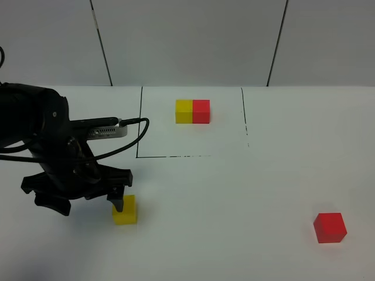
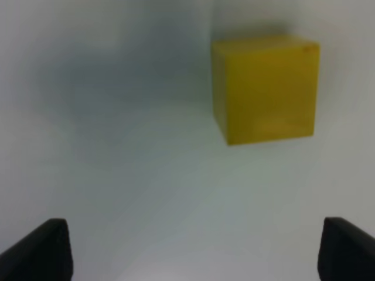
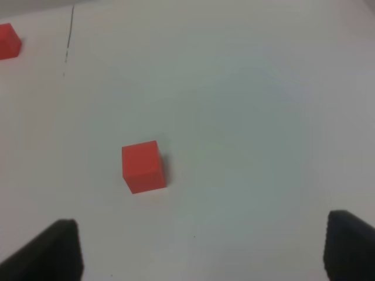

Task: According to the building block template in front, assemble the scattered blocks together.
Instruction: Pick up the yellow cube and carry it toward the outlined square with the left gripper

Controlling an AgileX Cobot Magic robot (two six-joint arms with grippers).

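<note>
Left wrist view is showing us the yellow cube (image 2: pixel 266 88) lying ahead of our wide-spread, empty left fingers (image 2: pixel 41 252), not between them.

White tabletop (image 1: pixel 234 193), plain pale wall (image 1: pixel 187 41) behind its far edge, two dark slanted seams (image 1: pixel 101 44) dividing the wall into panels

Tabletop (image 1: pixel 234 187) is carrying four cubes: two forming one building block template (image 1: pixel 193 111); two lying loose, one yellow cube (image 1: pixel 126 213), one red cube (image 1: pixel 330 227).

The table (image 1: pixel 234 193) is white, with a yellow cube (image 1: pixel 125 211), red cube (image 1: pixel 330 227) and yellow-red template (image 1: pixel 193 111).
</note>
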